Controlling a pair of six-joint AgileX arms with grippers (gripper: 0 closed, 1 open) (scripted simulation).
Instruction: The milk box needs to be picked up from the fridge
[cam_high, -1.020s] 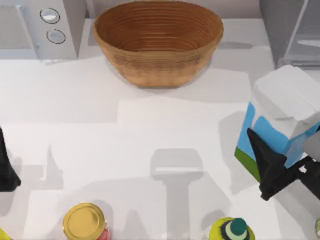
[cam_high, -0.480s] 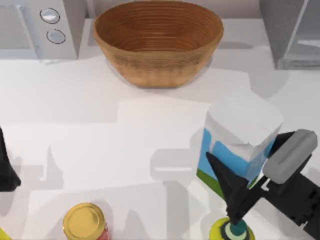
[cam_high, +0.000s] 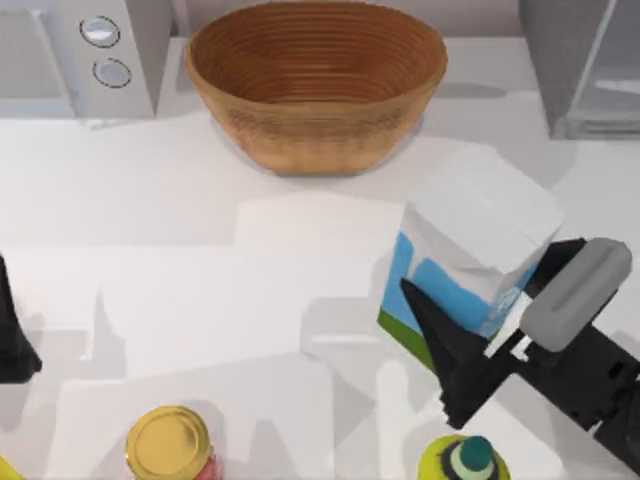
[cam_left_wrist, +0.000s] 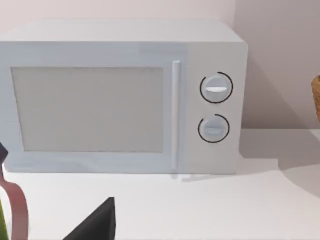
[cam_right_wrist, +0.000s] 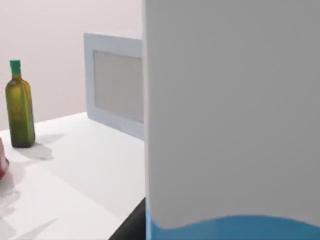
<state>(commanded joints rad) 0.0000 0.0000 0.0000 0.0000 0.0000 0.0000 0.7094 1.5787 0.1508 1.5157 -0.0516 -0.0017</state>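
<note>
so the pickup is basically done: our right gripper (cam_high: 490, 345) is clamped on the milk box (cam_high: 470, 250), carrying it tilted above the desk (cam_high: 200, 260), right of centre and well clear of the fridge (cam_high: 585, 65) in the far right corner. our left gripper (cam_high: 12, 340) sits parked at the left edge, can't tell its fingers. what's left looks like just holding steady.

A white table (cam_high: 150, 250) stands against a plain pale pinkish wall (cam_left_wrist: 270, 50).
</note>
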